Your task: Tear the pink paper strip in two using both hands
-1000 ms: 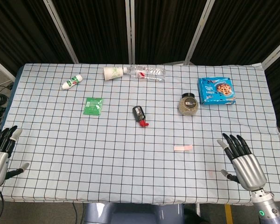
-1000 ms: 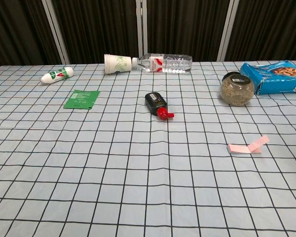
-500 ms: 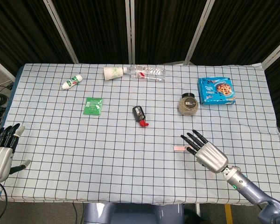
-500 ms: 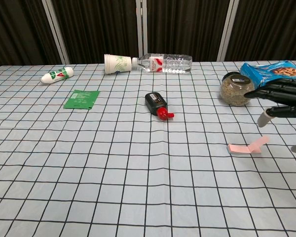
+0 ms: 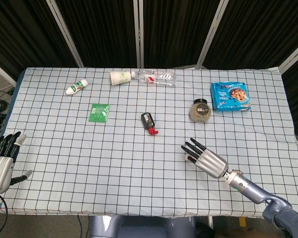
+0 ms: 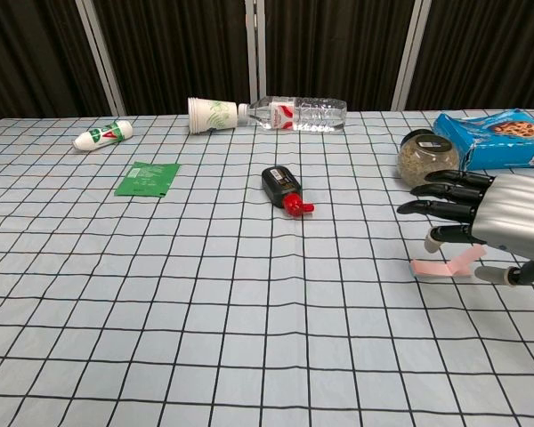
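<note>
Right hand (image 6: 481, 218) now over pink strip (image 6: 445, 264)

Paper strip (image 6: 445, 264) lies on counter (image 5: 89, 163) directly under right robot hand (image 5: 204, 158), in front of jar (image 5: 200, 110). Box (image 5: 230, 96) sits right of jar. Left robot hand (image 5: 1, 161) at counter's left edge, well apart.
</note>
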Motion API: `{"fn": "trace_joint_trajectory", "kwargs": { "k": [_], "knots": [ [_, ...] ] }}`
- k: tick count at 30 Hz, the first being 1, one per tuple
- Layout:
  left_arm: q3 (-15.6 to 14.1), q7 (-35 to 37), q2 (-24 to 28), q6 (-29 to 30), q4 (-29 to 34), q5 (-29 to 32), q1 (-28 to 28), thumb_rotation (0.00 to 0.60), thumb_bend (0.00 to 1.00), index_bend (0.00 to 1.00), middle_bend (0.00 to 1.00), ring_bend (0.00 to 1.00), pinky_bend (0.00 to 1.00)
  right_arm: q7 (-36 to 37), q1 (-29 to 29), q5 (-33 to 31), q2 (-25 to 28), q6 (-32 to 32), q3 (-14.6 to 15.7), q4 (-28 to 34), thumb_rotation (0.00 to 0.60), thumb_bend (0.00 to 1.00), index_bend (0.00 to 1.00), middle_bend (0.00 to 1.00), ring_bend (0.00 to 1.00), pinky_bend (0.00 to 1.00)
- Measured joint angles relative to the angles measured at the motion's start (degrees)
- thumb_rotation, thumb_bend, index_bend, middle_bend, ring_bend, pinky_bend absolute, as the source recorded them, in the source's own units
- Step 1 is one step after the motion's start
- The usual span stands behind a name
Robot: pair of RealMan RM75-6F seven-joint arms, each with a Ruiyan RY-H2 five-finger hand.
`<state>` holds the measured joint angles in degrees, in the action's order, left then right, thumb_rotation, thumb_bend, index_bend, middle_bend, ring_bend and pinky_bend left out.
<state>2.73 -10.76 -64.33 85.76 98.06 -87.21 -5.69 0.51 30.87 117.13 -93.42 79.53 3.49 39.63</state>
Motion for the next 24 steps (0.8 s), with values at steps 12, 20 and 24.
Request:
{"fn": "trace_joint_trajectory", "kwargs": {
  "k": [12,20,24],
  "knots": [
    [-0.03,0.92,0.33,-0.22,-0.18,0.35,-0.08,0.6,0.0,0.0,0.0,0.0,0.0,1.25,0.68,-2.45,-3.64,0.81,1.61,-6.75,0.6,0.24,0.44,0.07,0.0,0.0],
    [-0.09,0.7,0.21,-0.41,-0.19,0.51,-0.18,0.6,0.0,0.0,0.0,0.0,0.0,2.08,1.37,-3.83,-4.57,1.11,2.8,-9.6,0.6,0.26,0.46,0.08,0.0,0.0],
    [-0.16,0.49,0.08,-0.53,-0.18,0.51,-0.25,0.6,0.0,0.0,0.0,0.0,0.0,2.52,1.45,-4.53,-4.71,1.4,3.17,-10.5,0.6,0.28,0.47,0.08,0.0,0.0]
  ]
}}
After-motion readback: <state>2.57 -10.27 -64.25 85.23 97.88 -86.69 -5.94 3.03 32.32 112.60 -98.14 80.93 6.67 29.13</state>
